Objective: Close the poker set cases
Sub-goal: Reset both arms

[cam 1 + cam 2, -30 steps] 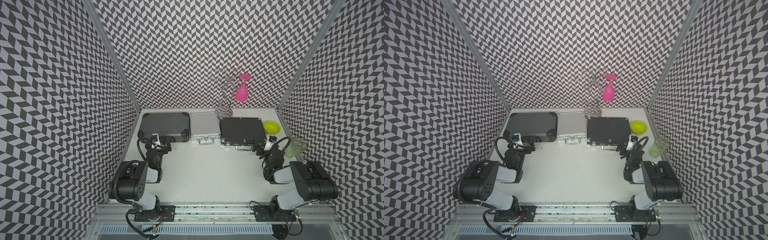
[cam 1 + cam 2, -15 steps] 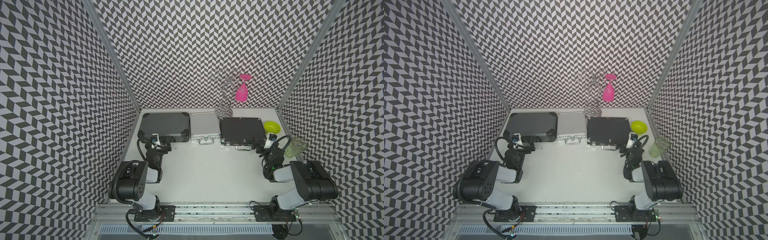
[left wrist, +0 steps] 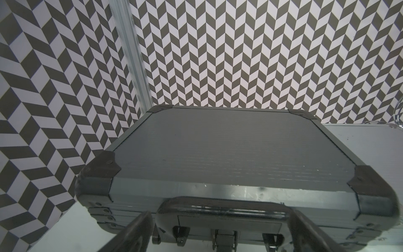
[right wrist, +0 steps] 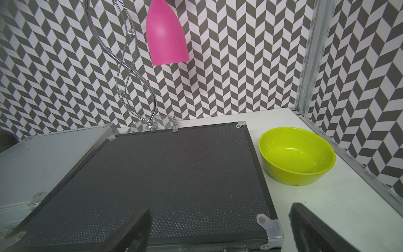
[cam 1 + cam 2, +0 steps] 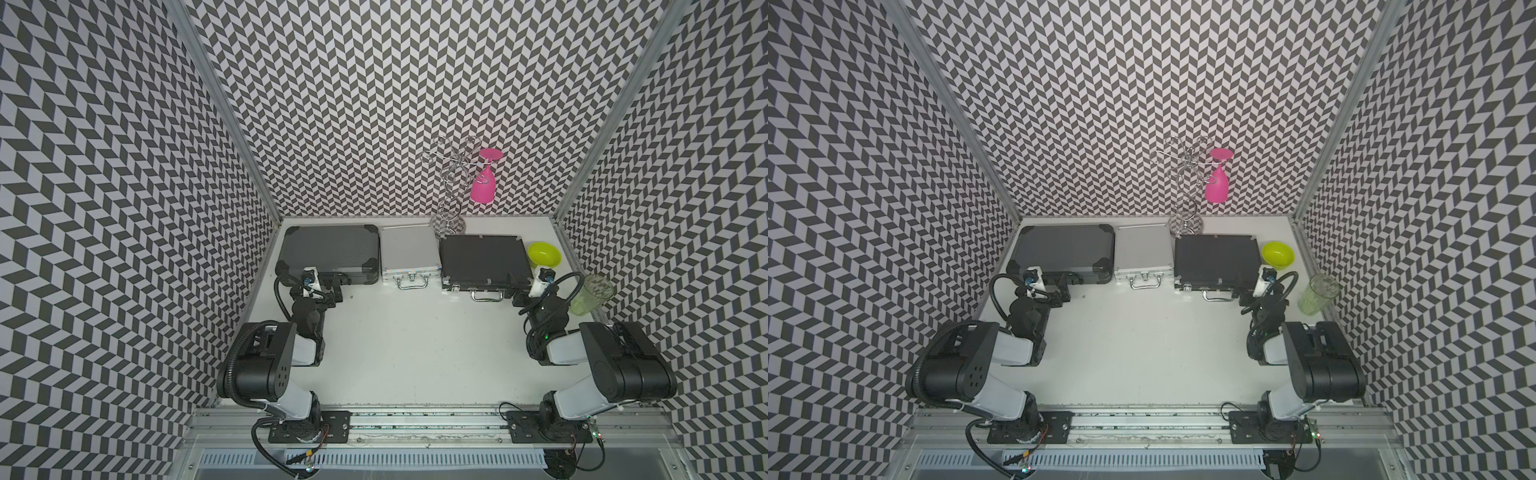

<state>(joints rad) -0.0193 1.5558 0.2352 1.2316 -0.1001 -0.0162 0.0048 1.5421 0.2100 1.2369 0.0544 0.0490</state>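
Three poker set cases lie in a row at the back of the table, all with lids down. The dark grey ribbed case (image 5: pixel 332 249) (image 3: pixel 229 148) is on the left. The silver case (image 5: pixel 409 253) (image 4: pixel 43 157) lies in the middle and the black case (image 5: pixel 482 259) (image 4: pixel 163 179) on the right. My left gripper (image 5: pixel 332 286) (image 3: pixel 218 235) is open at the grey case's front, its fingers either side of the handle (image 3: pixel 222 207). My right gripper (image 5: pixel 517 291) (image 4: pixel 220 235) is open over the black case's front right corner, holding nothing.
A lime bowl (image 5: pixel 544 254) (image 4: pixel 296 157) sits right of the black case. A translucent green cup (image 5: pixel 592 293) stands by the right wall. Behind the cases a chrome wire stand (image 5: pixel 449 216) carries a hanging pink glass (image 5: pixel 483 187). Patterned walls enclose three sides.
My right gripper has crept slightly toward the back, over the black case's front edge. The left arm and the cases have not moved.
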